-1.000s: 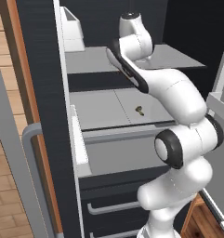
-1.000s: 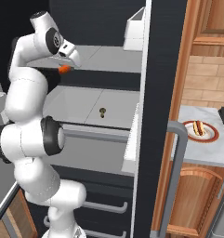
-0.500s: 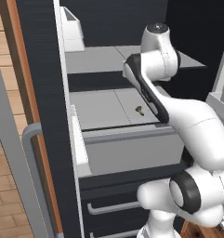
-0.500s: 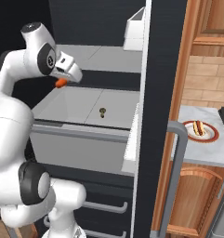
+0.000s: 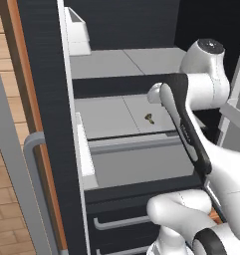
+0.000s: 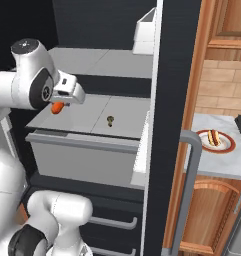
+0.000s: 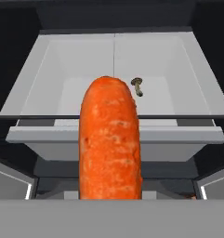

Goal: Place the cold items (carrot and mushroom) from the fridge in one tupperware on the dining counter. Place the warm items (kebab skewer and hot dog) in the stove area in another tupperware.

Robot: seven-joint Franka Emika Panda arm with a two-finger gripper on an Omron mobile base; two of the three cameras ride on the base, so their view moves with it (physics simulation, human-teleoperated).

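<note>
My gripper is shut on the orange carrot, held in front of the open fridge just off the middle shelf's left front corner. In the hand view the carrot stands lengthwise up the middle and hides the fingertips. The small tan mushroom lies alone on that pale grey shelf, farther in than the carrot; it shows too as the mushroom and the mushroom. A hot dog sits on a red-rimmed plate at the right.
The fridge door stands open with white bins and a grey bar handle. The upper shelf is empty. Dark drawers lie below. Wooden cabinets carry a marbled top to the right.
The arm has drawn back out of the fridge and lowered, carrying the carrot from the upper shelf level down to the middle shelf's front. The mushroom has stayed put.
</note>
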